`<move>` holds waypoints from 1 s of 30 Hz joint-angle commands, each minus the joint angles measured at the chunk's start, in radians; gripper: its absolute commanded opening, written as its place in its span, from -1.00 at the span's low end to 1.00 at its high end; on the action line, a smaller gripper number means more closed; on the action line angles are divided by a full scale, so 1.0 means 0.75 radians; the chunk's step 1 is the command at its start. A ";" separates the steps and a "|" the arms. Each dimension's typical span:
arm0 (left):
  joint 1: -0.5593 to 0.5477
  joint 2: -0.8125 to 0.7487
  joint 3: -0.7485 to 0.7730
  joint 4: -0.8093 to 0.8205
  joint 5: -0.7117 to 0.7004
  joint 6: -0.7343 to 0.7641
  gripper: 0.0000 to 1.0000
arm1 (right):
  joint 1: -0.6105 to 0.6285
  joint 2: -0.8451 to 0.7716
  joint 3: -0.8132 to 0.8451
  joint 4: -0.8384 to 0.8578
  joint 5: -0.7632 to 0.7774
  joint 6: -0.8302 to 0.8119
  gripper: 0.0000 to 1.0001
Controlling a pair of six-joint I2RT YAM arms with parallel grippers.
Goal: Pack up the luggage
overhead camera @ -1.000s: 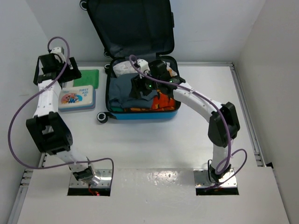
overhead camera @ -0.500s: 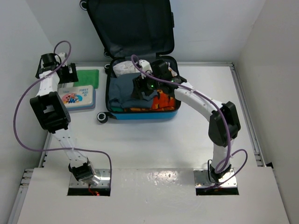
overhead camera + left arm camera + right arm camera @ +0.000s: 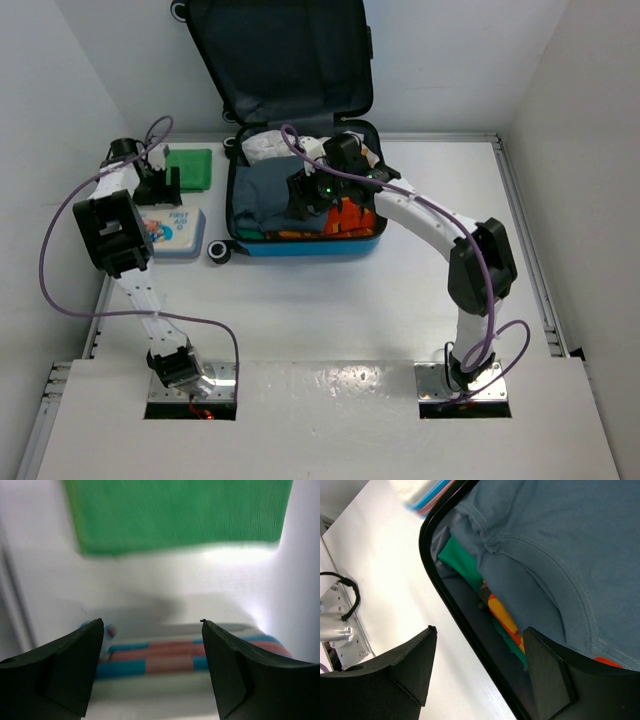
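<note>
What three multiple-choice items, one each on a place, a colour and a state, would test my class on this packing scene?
1. The green cloth lies: A inside the luggage; B on the table, left of the luggage; C on the lid.
2. The top garment at the luggage's left is: A red; B yellow; C grey-blue.
3. The left end effector is: A open and empty; B shut on the cloth; C shut on a zipper.
Key: 1 B, it sits outside the blue shell; 2 C, grey-blue fabric shows from above; 3 A, its jaws stand apart with nothing between.
</note>
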 commanded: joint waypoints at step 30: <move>0.563 -0.663 -0.266 -0.803 0.510 0.639 0.94 | -0.021 -0.384 -0.317 -0.086 -0.017 -0.015 0.46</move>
